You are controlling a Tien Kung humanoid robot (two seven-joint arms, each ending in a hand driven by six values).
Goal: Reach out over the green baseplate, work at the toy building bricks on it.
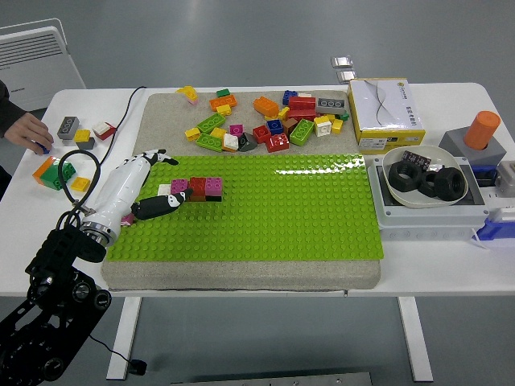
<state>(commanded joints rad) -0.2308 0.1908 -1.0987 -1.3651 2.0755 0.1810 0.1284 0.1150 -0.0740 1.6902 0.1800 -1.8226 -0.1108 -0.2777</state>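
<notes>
Person's hand (pixel 26 129): far left edge of the counter (pixel 265 283), holding a blue brick near a grey brick (pixel 67 126).
Loose bricks, left: an orange-and-green block (pixel 53 171) and a yellow brick (pixel 80 183) lie on the bare counter near the hand.
Left hand (pixel 138 186): white with black fingers (pixel 161 204), reaching in from the lower left over the left end of the green baseplate (pixel 306 217).
Fingers: loosely spread and holding nothing; one black finger lies flat on the plate, its tip just beside the brick row; others point right, along the plate's far edge.
Small pink brick (pixel 127 218): on the plate beside the wrist, partly hidden.
Brick row (pixel 197 188): pink, red and pink-on-black bricks side by side, standing on the left part of the plate.
Green baseplate: lies on a grey mat (pixel 241 275) at the middle of the counter.
Brick pile (pixel 265 122): mixed colours, scattered on the mat beyond the plate.
Yellow-and-white box (pixel 385 112): right of the pile.
White bowl (pixel 424 178): holds black rings, set in a grey tray right of the plate.
Orange cylinder (pixel 482 129): upright on a grey block, far right.
</notes>
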